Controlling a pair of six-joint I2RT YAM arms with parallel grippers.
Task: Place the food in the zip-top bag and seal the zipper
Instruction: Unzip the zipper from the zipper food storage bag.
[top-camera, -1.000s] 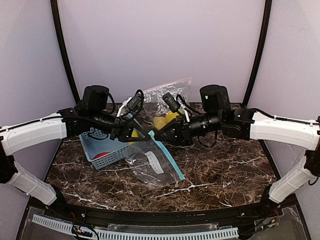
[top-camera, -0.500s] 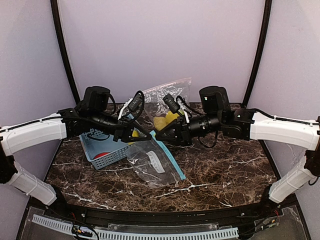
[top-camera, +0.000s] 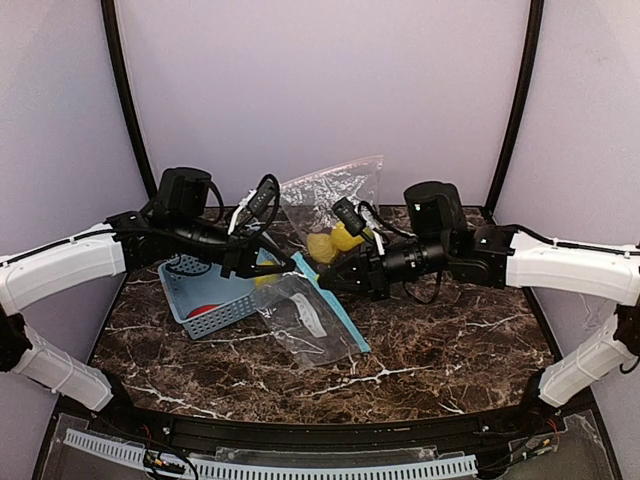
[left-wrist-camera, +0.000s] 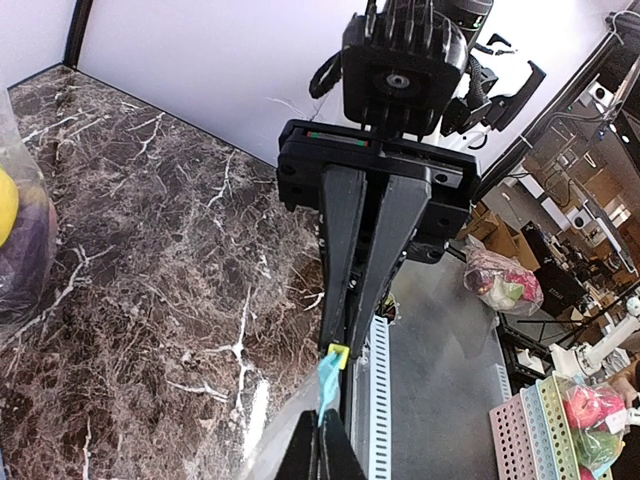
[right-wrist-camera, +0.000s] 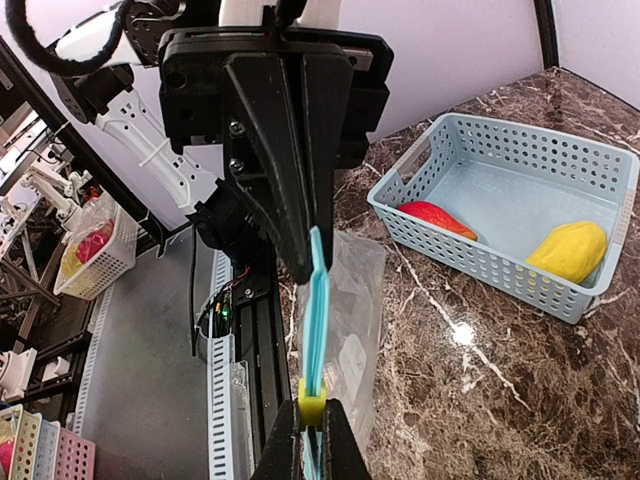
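Note:
A clear zip-top bag (top-camera: 308, 322) with a light-blue zipper strip (right-wrist-camera: 316, 300) hangs between the two grippers, its body resting on the table. My left gripper (top-camera: 288, 264) (left-wrist-camera: 322, 442) is shut on one end of the strip. My right gripper (top-camera: 322, 280) (right-wrist-camera: 311, 425) faces it, shut on the yellow slider (right-wrist-camera: 311, 402) partway along the strip. Two pieces of food lie in the blue basket (top-camera: 190, 300): a red piece (right-wrist-camera: 435, 217) and a yellow one (right-wrist-camera: 567, 250). More food, yellow lemons (top-camera: 322, 246) and a purple eggplant (left-wrist-camera: 22, 250), sits in a second clear bag (top-camera: 335, 195) behind.
The basket stands at the left of the marble table (top-camera: 440, 340), under the left arm. The second bag stands upright at the back centre, just behind both wrists. Black frame posts (top-camera: 125, 100) rise at the back corners.
The left gripper has shut on the end of the zipper strip. The right gripper has slid a little right and toward me, so the strip between them is longer.

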